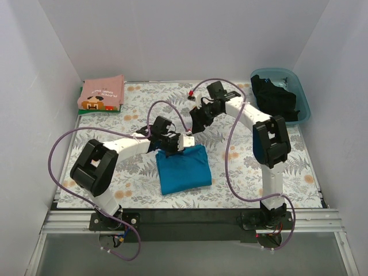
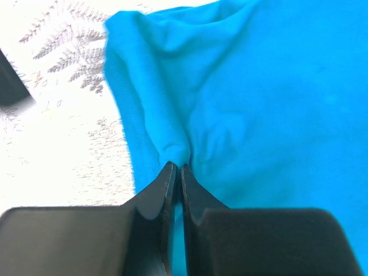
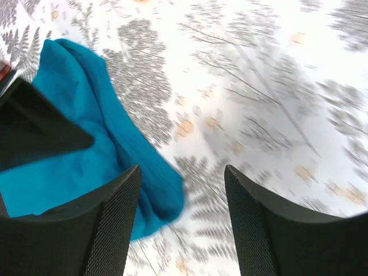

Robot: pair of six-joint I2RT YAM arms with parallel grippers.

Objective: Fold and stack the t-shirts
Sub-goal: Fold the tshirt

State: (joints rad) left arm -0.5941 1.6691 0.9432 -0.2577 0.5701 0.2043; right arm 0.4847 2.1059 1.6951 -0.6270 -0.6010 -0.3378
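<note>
A plain teal-blue t-shirt [image 1: 184, 168] lies folded on the floral covering in the middle of the table. My left gripper [image 1: 170, 150] sits at the middle of its far edge, shut on a pinch of the teal cloth [image 2: 172, 150], which bunches up just ahead of the fingertips [image 2: 177, 168]. My right gripper [image 1: 193, 129] hovers just beyond the shirt's far edge, open with nothing between its fingers [image 3: 183, 169]; the shirt's corner [image 3: 161, 190] lies beside its left finger. A folded pink printed t-shirt [image 1: 102, 94] rests on a green one [image 1: 99, 111] at the back left. A black t-shirt [image 1: 275, 95] fills the tub.
The translucent blue tub [image 1: 303, 109] stands at the back right corner. White walls close in the table on three sides. Purple cables loop over both arms. The floral covering [image 1: 247, 172] lies bare to the right of the teal shirt.
</note>
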